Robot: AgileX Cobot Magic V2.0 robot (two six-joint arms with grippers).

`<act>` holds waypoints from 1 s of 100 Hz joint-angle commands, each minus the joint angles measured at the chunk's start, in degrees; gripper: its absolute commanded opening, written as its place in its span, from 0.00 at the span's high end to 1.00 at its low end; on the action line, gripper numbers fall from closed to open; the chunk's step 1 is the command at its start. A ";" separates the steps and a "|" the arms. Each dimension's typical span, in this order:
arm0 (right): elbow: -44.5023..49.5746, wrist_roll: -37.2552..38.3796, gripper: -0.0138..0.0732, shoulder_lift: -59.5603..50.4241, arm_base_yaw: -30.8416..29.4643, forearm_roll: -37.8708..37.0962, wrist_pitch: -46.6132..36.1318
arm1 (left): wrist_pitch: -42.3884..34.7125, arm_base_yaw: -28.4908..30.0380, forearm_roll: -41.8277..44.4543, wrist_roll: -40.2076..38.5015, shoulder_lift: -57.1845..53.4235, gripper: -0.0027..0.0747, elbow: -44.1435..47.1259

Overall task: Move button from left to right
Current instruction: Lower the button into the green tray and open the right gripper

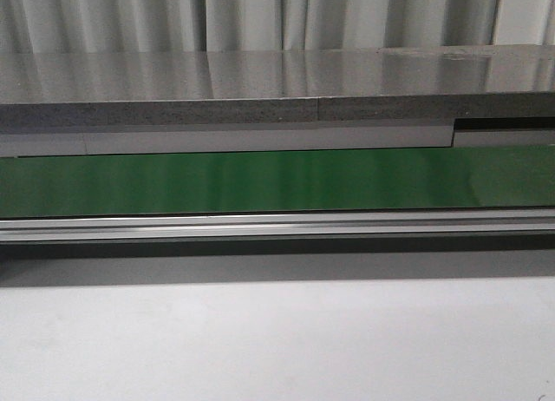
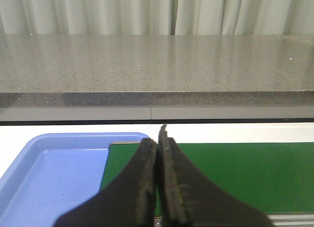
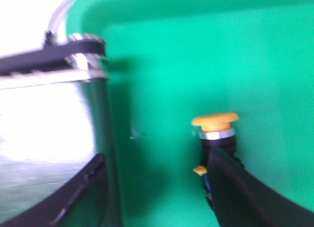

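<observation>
We see the button (image 3: 215,133) only in the right wrist view. It lies on its side inside a green tray (image 3: 274,60), its yellow-orange round head at one end, a silver ring next to it, and a black body beyond. The picture is blurred, so the small marks on the body are hard to make out. The right gripper (image 3: 157,187) has its jaws spread wide apart. One dark finger (image 3: 240,192) sits just in front of the button's body, covering part of it; we cannot tell whether it touches. The other finger (image 3: 73,197) is well apart, over a shiny metal surface (image 3: 44,133) beside the tray.

In the left wrist view, the left gripper (image 2: 158,153) is clenched with nothing between its fingers, the two black tips pressed together. Below it lie a green belt (image 2: 245,173) and, beside it, a blue tray (image 2: 44,178), cut off at the edge.

The front view shows the same green belt (image 1: 277,180) running across, a metal rail (image 1: 277,226) along its near edge, a pale tabletop (image 1: 277,340) in front, a grey speckled counter (image 1: 260,84) behind, and white curtains (image 1: 260,15) at the back. Neither arm nor the button appears there.
</observation>
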 commanded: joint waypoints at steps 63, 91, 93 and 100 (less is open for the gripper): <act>8.02 -0.13 0.32 -28.43 9.76 8.04 -7.82 | -4.86 -0.47 -0.64 0.06 0.36 0.99 -1.56; 23.84 -0.13 0.32 -43.43 11.10 9.24 -13.58 | -4.86 -0.47 -0.64 0.06 0.36 0.99 -1.56; 24.99 -0.13 0.32 -44.51 11.10 9.24 -13.79 | -4.86 -0.47 -0.64 0.06 0.36 0.99 -1.56; 28.73 -0.13 0.35 -47.96 11.10 9.24 -14.04 | -4.86 -0.47 -0.64 0.06 0.36 0.99 -1.56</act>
